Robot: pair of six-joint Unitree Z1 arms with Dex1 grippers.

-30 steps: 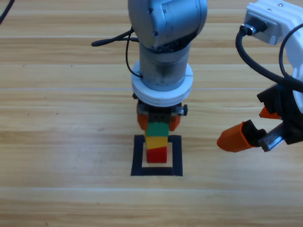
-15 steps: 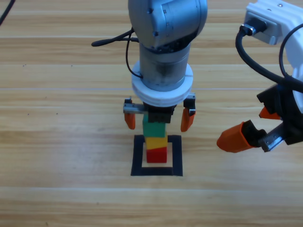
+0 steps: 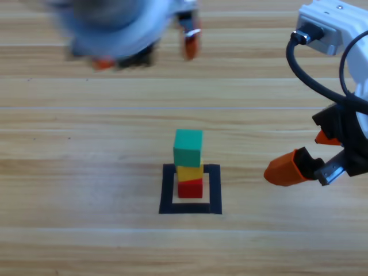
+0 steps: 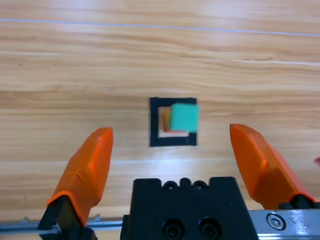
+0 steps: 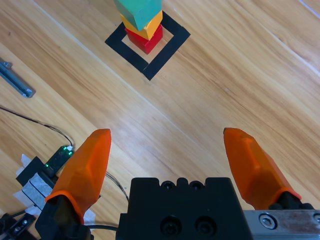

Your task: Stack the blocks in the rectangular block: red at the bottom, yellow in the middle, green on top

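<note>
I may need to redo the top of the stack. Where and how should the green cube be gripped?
Grip the green cube by two opposite side faces, coming straight down from above. It sits on top of the yellow cube, so its sides stand free. Close gently: it looks slightly off-centre on the stack, so a sideways push could topple it.

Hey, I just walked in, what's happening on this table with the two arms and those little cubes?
A stack of three small matte cubes stands inside the black tape rectangle: red cube at the bottom, yellow cube in the middle, green cube on top. Neither arm touches it. The left end effector is up near the far edge, jaws open and empty. The right end effector waits open beside the stack, at the right edge.
</note>
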